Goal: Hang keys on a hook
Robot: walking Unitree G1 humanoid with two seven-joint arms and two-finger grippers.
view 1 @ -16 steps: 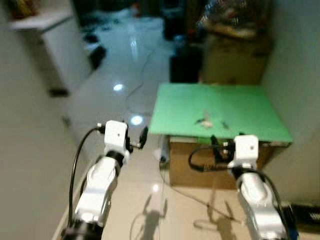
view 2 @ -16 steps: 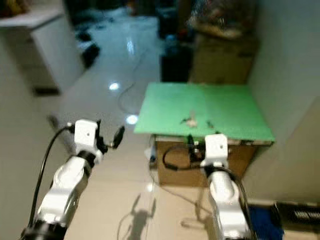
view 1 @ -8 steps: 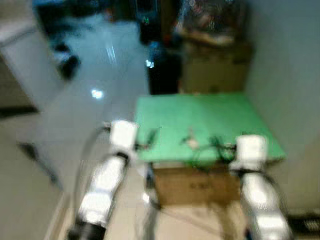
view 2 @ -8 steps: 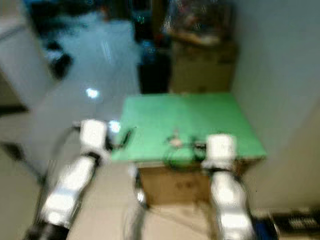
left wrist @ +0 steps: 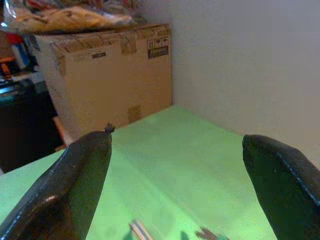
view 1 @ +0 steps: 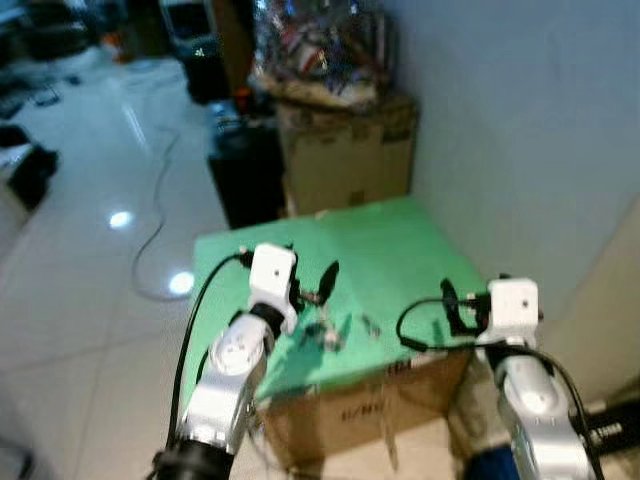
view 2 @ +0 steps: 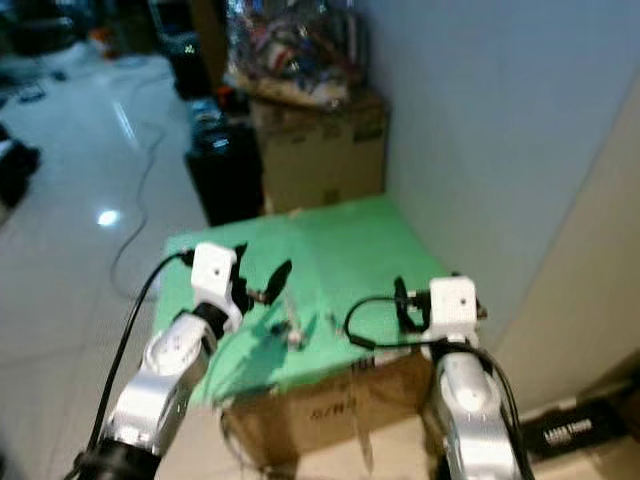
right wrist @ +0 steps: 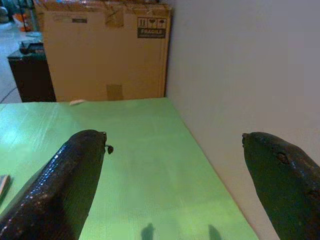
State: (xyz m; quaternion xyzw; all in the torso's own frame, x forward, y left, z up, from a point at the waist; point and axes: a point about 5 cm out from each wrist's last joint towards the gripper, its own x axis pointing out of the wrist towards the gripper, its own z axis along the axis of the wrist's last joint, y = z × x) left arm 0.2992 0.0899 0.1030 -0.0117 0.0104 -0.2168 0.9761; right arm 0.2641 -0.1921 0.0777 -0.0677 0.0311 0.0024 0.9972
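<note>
Head views: a green bench (view 1: 400, 250) on a cardboard base stands against the wall, a cardboard box (view 1: 345, 150) behind it. Small pale keys (view 1: 325, 335) lie on it, just beside the left gripper (view 1: 322, 283).

Wrist views: left gripper and right gripper (right wrist: 175, 187) are both spread wide, empty, over the bench.

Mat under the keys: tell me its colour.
The mat is plain bright green, clearest in the left eye view.
</note>
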